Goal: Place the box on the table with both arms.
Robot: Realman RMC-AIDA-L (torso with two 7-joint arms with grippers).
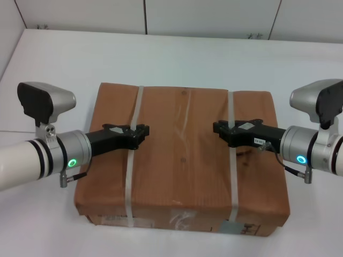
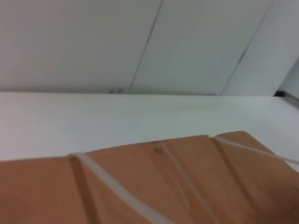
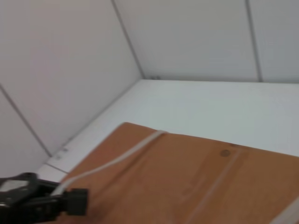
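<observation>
The brown cardboard box [image 1: 182,155] fills the middle of the head view, on or just above the white table [image 1: 177,59]; I cannot tell which. Two whitish straps cross its top. My left gripper [image 1: 141,134] lies over the left strap [image 1: 130,182], with its fingers closed at the strap. My right gripper [image 1: 218,128] lies over the right strap [image 1: 233,182] in the same way. The box top also shows in the left wrist view [image 2: 163,186] and the right wrist view [image 3: 187,177]. The right wrist view shows the left gripper [image 3: 77,201] at the strap's end.
White wall panels [image 1: 214,16] stand behind the table's far edge. Bare tabletop lies beyond the box [image 2: 93,121] and to both sides. Labels and tape show on the box's near side [image 1: 182,220].
</observation>
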